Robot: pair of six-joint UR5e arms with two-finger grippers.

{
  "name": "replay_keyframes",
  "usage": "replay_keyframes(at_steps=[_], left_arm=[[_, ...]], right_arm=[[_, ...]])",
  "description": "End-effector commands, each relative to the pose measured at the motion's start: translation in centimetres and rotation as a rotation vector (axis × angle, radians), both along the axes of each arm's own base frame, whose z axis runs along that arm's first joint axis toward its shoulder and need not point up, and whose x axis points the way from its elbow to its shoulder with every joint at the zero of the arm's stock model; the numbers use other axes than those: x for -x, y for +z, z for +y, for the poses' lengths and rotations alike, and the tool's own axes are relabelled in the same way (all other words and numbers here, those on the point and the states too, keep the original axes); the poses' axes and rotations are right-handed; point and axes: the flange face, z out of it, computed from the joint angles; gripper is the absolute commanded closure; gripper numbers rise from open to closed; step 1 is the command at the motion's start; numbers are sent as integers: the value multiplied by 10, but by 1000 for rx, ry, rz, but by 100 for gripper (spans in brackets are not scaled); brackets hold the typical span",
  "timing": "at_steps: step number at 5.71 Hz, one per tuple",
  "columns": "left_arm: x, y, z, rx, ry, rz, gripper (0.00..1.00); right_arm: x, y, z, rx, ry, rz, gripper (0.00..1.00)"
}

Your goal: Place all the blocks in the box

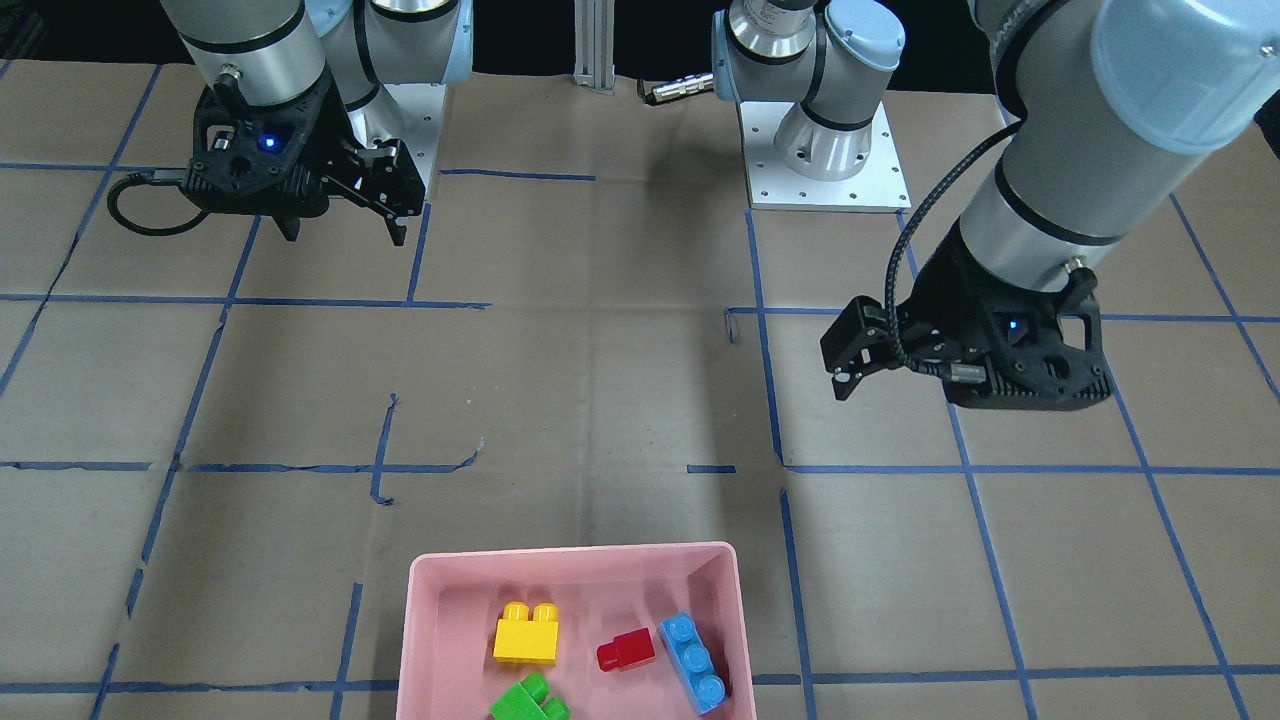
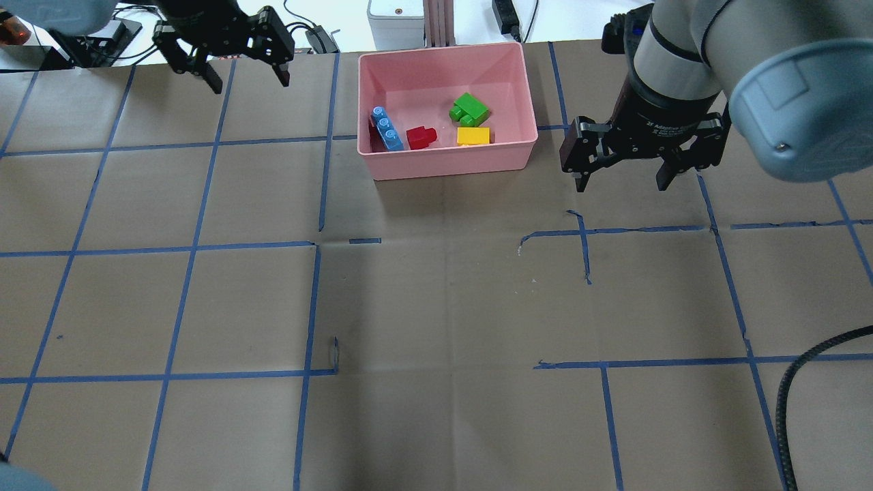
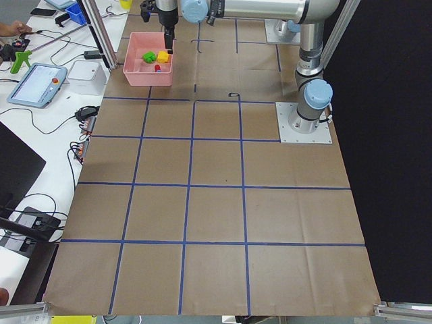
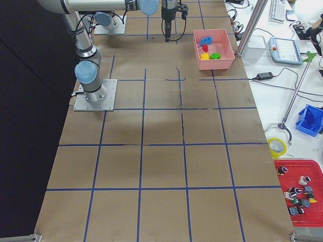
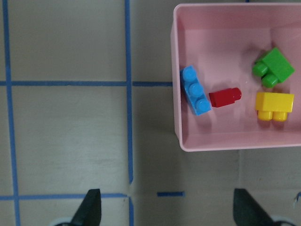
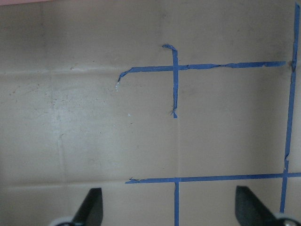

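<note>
The pink box (image 2: 450, 166) sits at the table's far edge, also in the front view (image 1: 570, 552) and the left wrist view (image 5: 177, 70). All four blocks lie inside it: green (image 2: 469, 109), light blue (image 2: 387, 128), red (image 2: 421, 137) and yellow (image 2: 473, 136). My left gripper (image 2: 251, 82) is open and empty, held high to the left of the box; it also shows in the left wrist view (image 5: 167, 212). My right gripper (image 2: 622, 183) is open and empty, just right of the box, over bare table in the right wrist view (image 6: 169, 212).
Brown paper with a blue tape grid (image 2: 314, 245) covers the table. A white device (image 2: 395, 13) and an aluminium post (image 2: 440, 20) stand behind the box. The arm bases (image 1: 825, 150) are at the robot's side. A black cable (image 2: 818, 348) hangs at the near right.
</note>
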Motion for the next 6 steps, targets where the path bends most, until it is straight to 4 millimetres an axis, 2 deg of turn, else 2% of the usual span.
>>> replay_keyframes(at_steps=[1,3,6], left_arm=[[-3,7,67,5,-19,-32,0],[8,7,72,2,-36,-55,0],[8,7,72,2,-37,-53,0]], right_arm=[[1,1,0,4,5,9,0],[1,-4,-3,-5,7,9,0],[1,-5,-3,-8,8,10,0]])
